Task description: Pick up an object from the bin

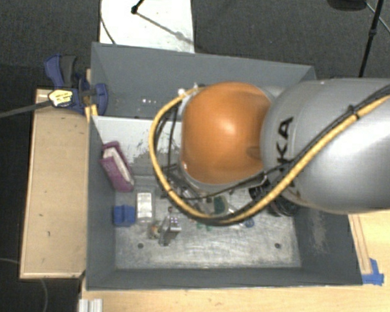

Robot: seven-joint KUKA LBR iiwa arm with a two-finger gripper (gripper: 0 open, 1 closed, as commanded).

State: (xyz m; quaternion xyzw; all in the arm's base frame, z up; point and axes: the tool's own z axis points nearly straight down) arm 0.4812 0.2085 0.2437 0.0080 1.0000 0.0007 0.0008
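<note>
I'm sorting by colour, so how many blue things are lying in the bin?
1: a small blue block by the bin's left wall, below the purple box and beside a whitish piece. The arm covers the bin's middle, so more may be hidden.

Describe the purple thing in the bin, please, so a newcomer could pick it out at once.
Start at the grey metal bin and follow its wall on the view's left. Near that wall, left of the arm's orange cover, lies a purple box. It is the only purple thing, bigger than the small blue block and the silvery packet below it.
</note>
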